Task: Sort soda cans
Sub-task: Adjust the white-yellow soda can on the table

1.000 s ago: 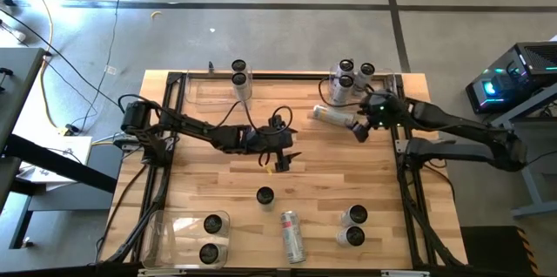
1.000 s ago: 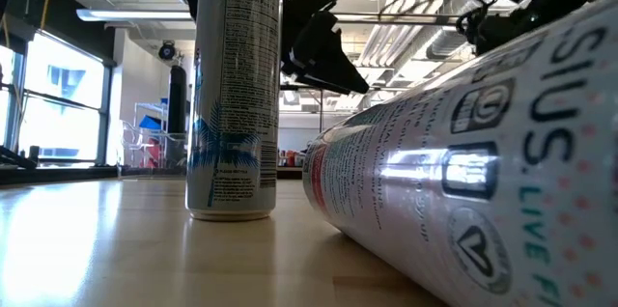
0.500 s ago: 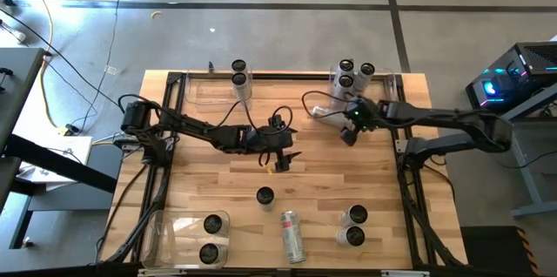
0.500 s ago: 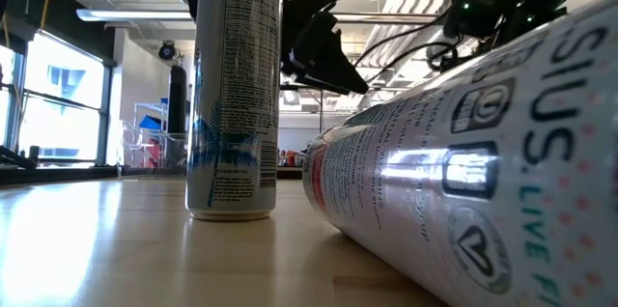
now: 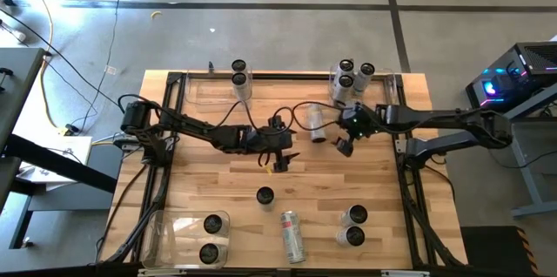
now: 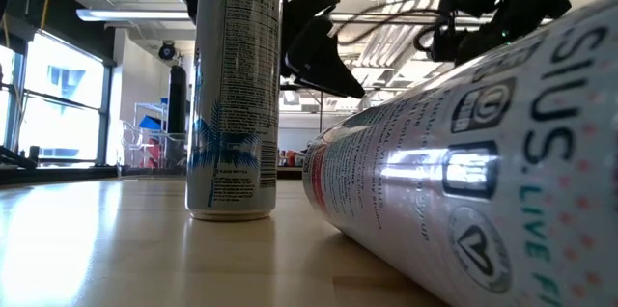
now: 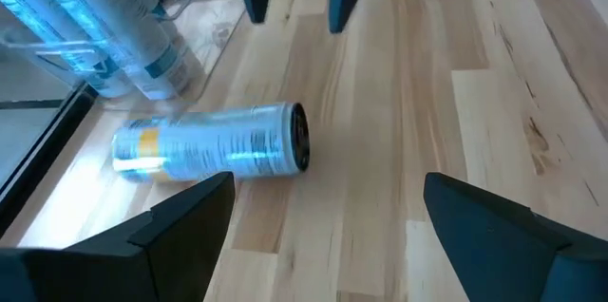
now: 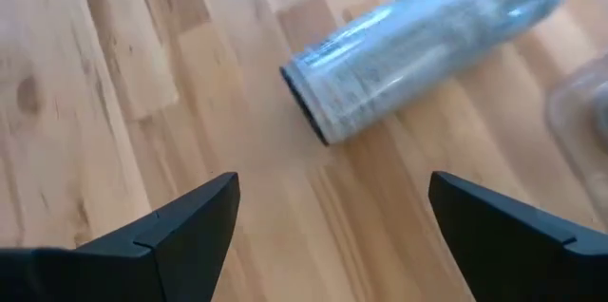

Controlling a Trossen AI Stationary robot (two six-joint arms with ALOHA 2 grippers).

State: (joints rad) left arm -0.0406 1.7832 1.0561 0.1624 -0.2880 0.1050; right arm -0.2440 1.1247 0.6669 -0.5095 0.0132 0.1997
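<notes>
silver-grey soda cans (image 5: 265, 196), pale striped wood table (image 5: 218, 181)

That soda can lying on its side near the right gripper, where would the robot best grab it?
Probably around the middle of the tipped can, coming straight down from above. It lies flat on the table, so its long rounded sides are exposed. The open right gripper could straddle them across the can's width; the ends offer less to pinch.
</notes>
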